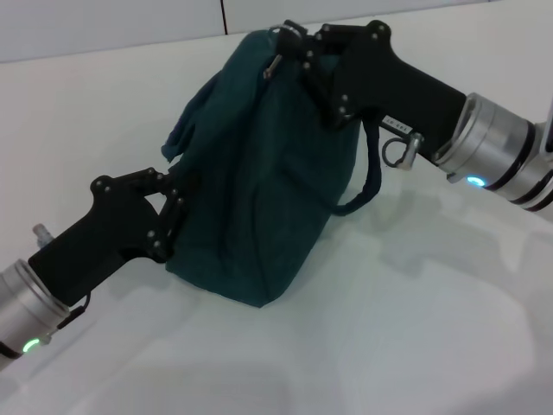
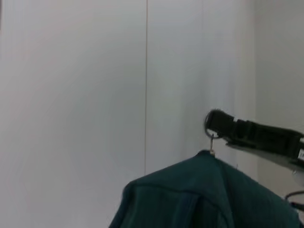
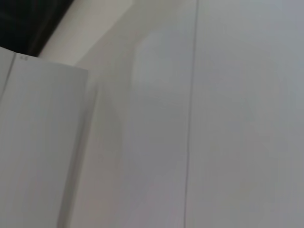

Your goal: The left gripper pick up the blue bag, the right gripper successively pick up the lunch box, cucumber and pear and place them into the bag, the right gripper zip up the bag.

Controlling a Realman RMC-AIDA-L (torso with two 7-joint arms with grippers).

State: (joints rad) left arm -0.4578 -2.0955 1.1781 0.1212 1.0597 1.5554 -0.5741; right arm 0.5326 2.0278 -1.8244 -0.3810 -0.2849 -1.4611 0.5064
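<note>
The blue bag (image 1: 259,173) stands upright on the white table (image 1: 415,328), its zip line along the top. The right gripper (image 1: 298,43) is at the top's far end, fingers pinched on the zip's metal ring pull (image 2: 211,142). The left gripper (image 1: 177,207) clamps the bag's near-left side, so the zip can run between them.

Bright, even light falls from overhead; the glossy white tabletop (image 1: 415,328) carries pale glare and soft grey shadows beside the dark teal-blue fabric bag (image 1: 259,173). Both wrist views look soft and hazy.

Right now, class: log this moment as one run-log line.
phase: zipping | right gripper: at zipper pull on bag top | left gripper: gripping blue bag side | food items: not visible
</note>
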